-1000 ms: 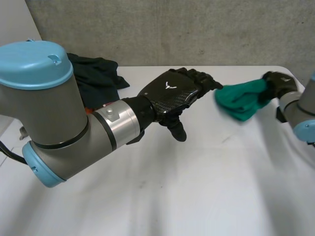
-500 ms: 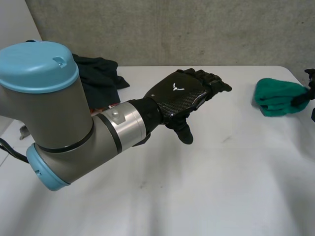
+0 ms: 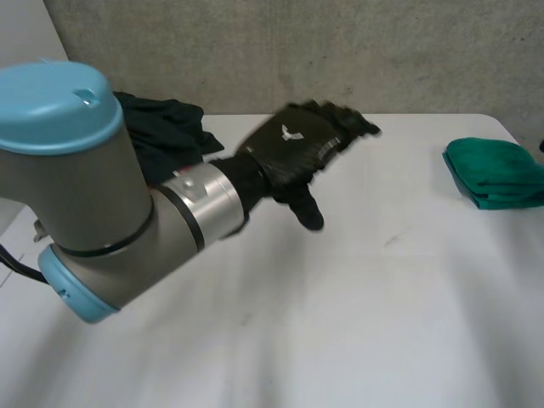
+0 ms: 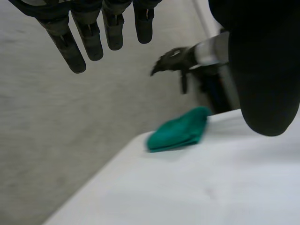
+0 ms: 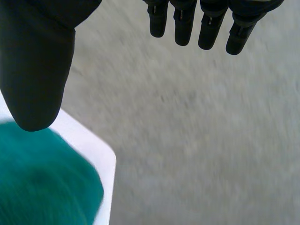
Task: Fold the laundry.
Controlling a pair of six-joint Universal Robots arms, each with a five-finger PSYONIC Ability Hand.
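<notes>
Since half a second ago, the left hand [image 3: 293, 149] is drawing back a little toward the far left of the table [image 3: 357, 323], nearer the dark heap of clothes [image 3: 166, 127]. Its fingers [image 4: 89, 33] are hanging straight and apart from the thumb, holding nothing. At the right, the folded green cloth [image 3: 497, 172] is no longer being clutched. It is lying by itself on the table, where a moment ago the right hand's fingers were at its outer side.

The right hand [image 5: 37, 61] is hovering with its fingers [image 5: 206, 23] straight and spread wide of the thumb, empty. In the left wrist view this hand [image 4: 173, 60] is showing beyond the cloth [image 4: 180, 133], above it and apart from it.

The cloth is resting close to the table's far right corner [image 5: 101, 154], just inside the edge. The broad middle and near part of the table are lying open between the two hands.

The dark heap is sitting at the far left edge, against the grey wall [image 3: 340, 51], just behind the left forearm. Nothing is standing between the left hand and the green cloth.
</notes>
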